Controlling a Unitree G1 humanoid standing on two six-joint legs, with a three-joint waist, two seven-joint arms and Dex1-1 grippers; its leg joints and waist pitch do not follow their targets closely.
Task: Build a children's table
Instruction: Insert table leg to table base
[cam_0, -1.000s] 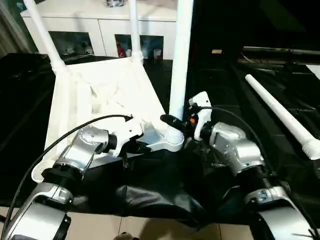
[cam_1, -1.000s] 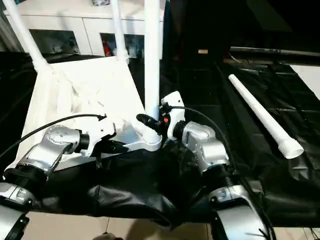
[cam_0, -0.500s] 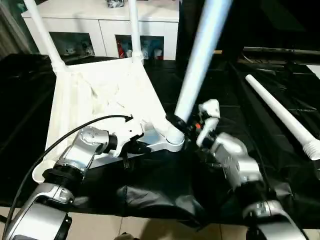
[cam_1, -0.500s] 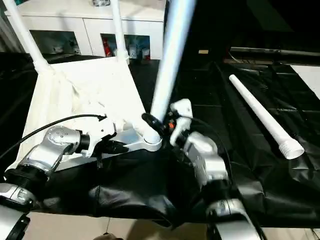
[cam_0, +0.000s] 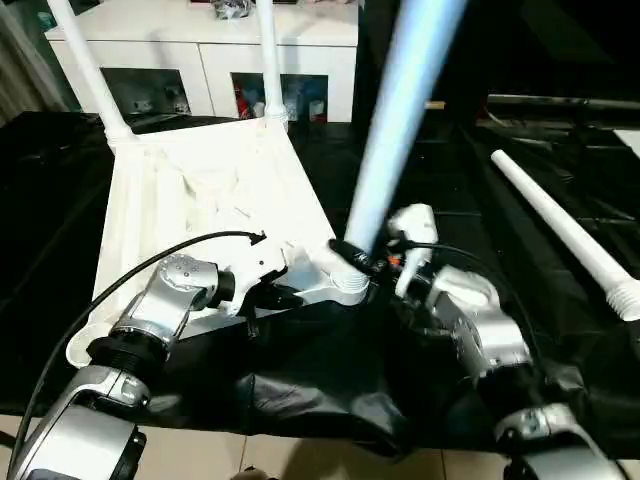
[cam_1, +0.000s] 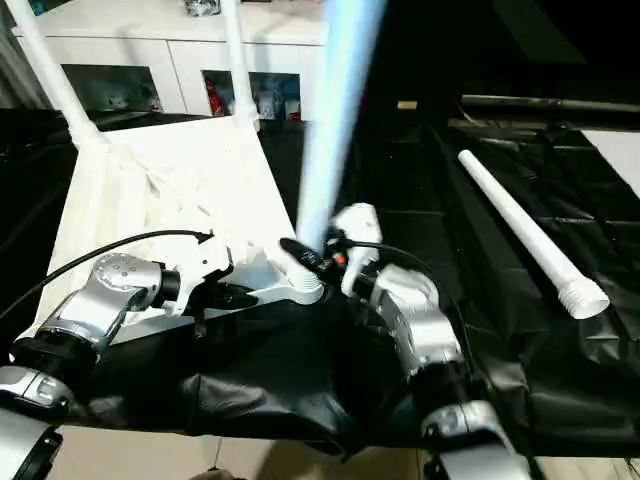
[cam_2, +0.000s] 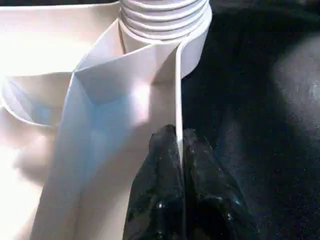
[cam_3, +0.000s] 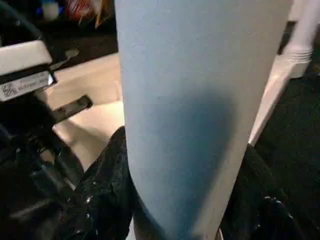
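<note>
The children's table top (cam_0: 200, 190) lies upside down on a black sheet, ribbed underside up. Two white legs (cam_0: 90, 70) (cam_0: 268, 60) stand in its far corner sockets. My left gripper (cam_0: 285, 297) is shut on the top's thin rim (cam_2: 177, 90), just beside the near right corner socket (cam_0: 345, 285). My right gripper (cam_0: 365, 262) is shut on a third leg (cam_0: 400, 110) low down near its threaded end. That end sits at the socket and the leg leans to the right. In the right wrist view, black fingers (cam_3: 107, 170) flank this leg (cam_3: 190, 100). A fourth leg (cam_0: 560, 230) lies loose at the right.
A white cabinet with glass doors (cam_0: 200, 50) stands behind the table top. The black sheet (cam_0: 330, 370) covers the work surface and hangs crumpled over its near edge, with pale floor below.
The leg in my right gripper has tipped from upright to leaning right, and the right forearm has swung with it. The left gripper and the table top have stayed put.
</note>
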